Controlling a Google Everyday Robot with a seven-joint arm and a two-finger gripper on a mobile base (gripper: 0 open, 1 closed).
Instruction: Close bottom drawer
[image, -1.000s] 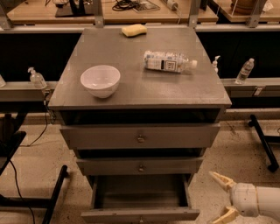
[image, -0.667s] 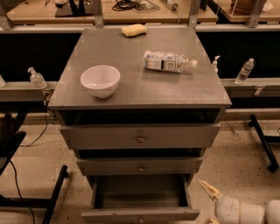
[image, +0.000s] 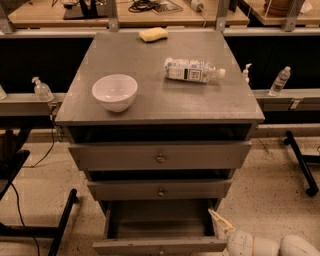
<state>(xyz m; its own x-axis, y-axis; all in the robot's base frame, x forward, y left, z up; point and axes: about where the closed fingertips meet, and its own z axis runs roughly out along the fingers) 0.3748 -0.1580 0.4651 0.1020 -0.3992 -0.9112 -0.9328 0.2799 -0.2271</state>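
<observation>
The bottom drawer (image: 160, 246) of the grey cabinet (image: 160, 107) is pulled well out. Its slim front panel lies at the bottom edge of the camera view and its inside looks empty. My gripper (image: 217, 234) is at the bottom right, just beside the right end of the drawer's front. It is open. One pale finger (image: 219, 221) points up and left over the drawer's right side; the other is cut off by the frame's edge.
The middle drawer (image: 160, 190) and top drawer (image: 160, 156) stand slightly out. A white bowl (image: 114, 91), a lying plastic bottle (image: 192, 70) and a yellow sponge (image: 153, 34) are on top. Black table legs stand at left (image: 62, 222) and right (image: 300, 165).
My gripper has moved left from the lower right corner towards the right end of the bottom drawer's front. The drawer has not moved.
</observation>
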